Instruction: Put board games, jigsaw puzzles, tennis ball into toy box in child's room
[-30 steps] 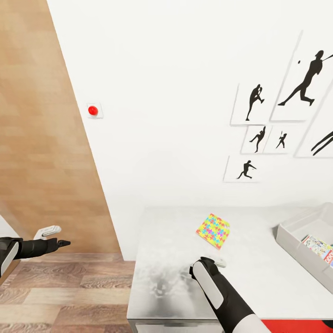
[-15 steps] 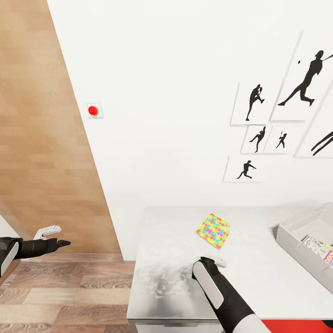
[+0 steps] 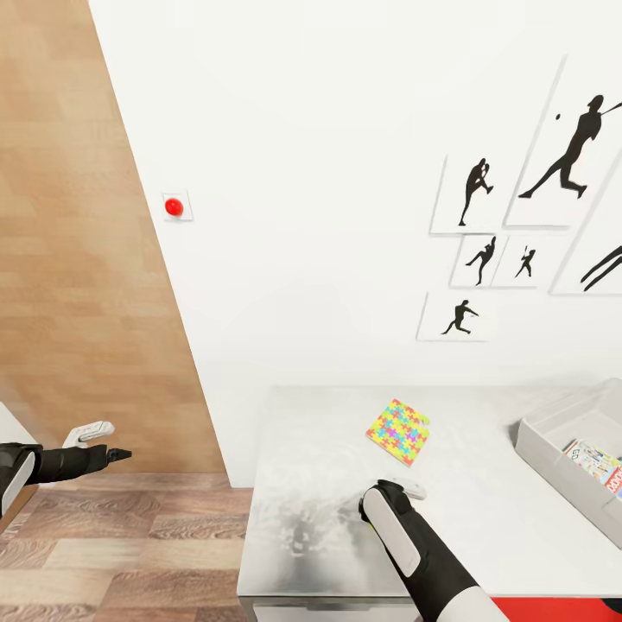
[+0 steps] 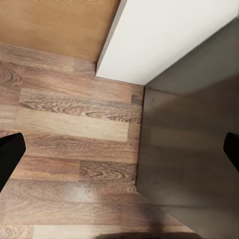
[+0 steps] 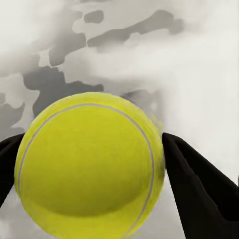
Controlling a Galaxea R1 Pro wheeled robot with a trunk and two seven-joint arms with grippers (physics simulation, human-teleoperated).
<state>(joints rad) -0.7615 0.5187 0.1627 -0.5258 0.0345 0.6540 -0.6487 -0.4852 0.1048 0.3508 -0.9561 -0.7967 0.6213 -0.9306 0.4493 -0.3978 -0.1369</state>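
Stock as I read it from my station, left to right, head view, clock positions on that picture.

1. Left gripper [image 3: 111,441], 8 o'clock, out over the wood floor [image 3: 121,544], well clear of the table. Its fingers are parted with nothing between them; in the left wrist view the two dark tips [image 4: 10,159] sit at opposite edges of the picture, with floor and a grey panel [image 4: 194,149] between.

2. Red button [image 3: 174,206] on a small white plate, 10 o'clock, on the white wall [image 3: 328,173] beside the tan wood panel [image 3: 60,259].

3. Table [image 3: 311,484], 6 o'clock, light-grey top with a mottled sheen.

4. Right gripper [image 3: 389,497], 6 o'clock, low over the table top near its front. I cannot judge the fingers here, the forearm covers them.

5. Ball [image 5: 89,169], in the right wrist view: yellow-green with a pale seam, pinched between the two black fingers [image 5: 194,179], which press on its opposite sides above the table surface.

6. Puzzle [image 3: 398,431], 5 o'clock, flat on the table just beyond the right gripper, apart from it.

7. Baseball prints [image 3: 484,259], 3 o'clock, a cluster of black silhouettes on the wall.

8. Bin [image 3: 553,449], 4 o'clock, on the table's right end, cut by the picture edge; a printed game box [image 3: 596,462] lies inside.
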